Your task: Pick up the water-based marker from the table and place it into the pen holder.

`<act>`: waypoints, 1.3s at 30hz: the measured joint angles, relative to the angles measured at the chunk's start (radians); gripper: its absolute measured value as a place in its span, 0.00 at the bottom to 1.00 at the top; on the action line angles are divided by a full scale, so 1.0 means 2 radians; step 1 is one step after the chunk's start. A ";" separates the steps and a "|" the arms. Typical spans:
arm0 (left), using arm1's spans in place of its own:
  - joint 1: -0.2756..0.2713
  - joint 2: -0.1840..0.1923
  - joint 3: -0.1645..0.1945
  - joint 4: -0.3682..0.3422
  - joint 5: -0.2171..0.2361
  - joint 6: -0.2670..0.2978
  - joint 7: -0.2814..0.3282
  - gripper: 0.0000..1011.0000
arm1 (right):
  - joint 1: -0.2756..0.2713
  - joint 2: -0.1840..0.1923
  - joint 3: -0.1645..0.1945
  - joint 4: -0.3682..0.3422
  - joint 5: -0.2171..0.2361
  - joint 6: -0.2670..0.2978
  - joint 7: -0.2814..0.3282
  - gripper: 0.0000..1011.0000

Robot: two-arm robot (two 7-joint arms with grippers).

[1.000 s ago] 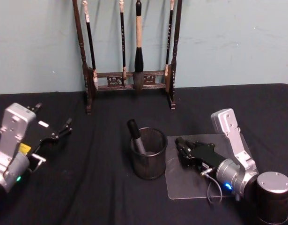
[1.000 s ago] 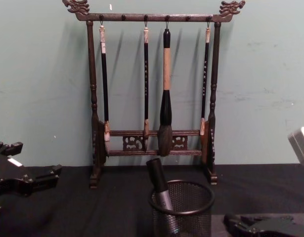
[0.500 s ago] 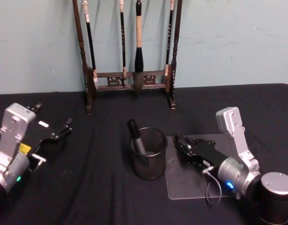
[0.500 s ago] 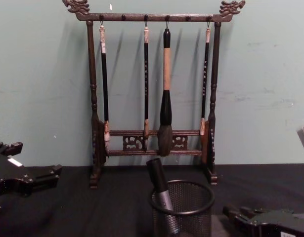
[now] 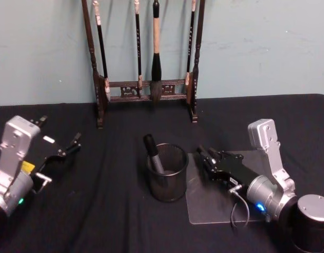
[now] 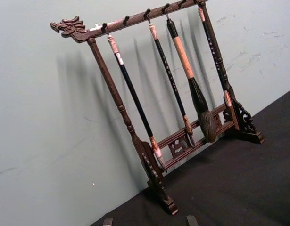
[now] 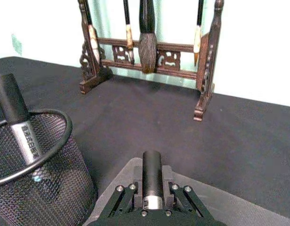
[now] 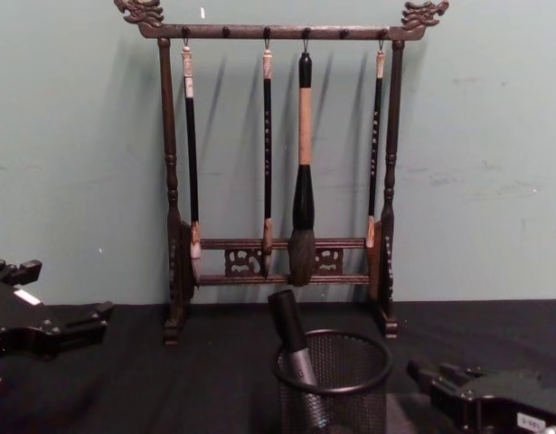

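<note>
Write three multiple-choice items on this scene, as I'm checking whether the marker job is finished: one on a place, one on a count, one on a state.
1. Where is the stubby black-capped, grey-barrelled marker?
A. Lying on the black tablecloth
B. Leaning inside the round black wire-mesh pen holder
C. Hanging on the rack

2. How many brushes hang on the tall dark wooden brush rack?
A. Two
B. Three
C. Four

3. How do the left gripper's jaws stand?
A. Spread open and empty
B. Shut on the marker
C. Shut on a brush

Key:
1 B: the cap sticks out above the holder's rim.
2 C: four brushes hang from the top bar.
3 A: the jaws are apart with nothing between them, at the table's left.

The right gripper sits over the clear plastic sheet beside the holder.
</note>
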 joint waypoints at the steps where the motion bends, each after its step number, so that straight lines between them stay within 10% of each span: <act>1: 0.000 0.000 0.000 0.000 0.000 0.000 0.000 1.00 | 0.000 0.000 0.000 0.000 0.000 -0.001 0.000 0.25; 39: 0.000 0.000 0.000 0.000 0.000 0.000 0.000 1.00 | 0.054 -0.020 -0.007 0.036 0.027 -0.135 0.043 0.25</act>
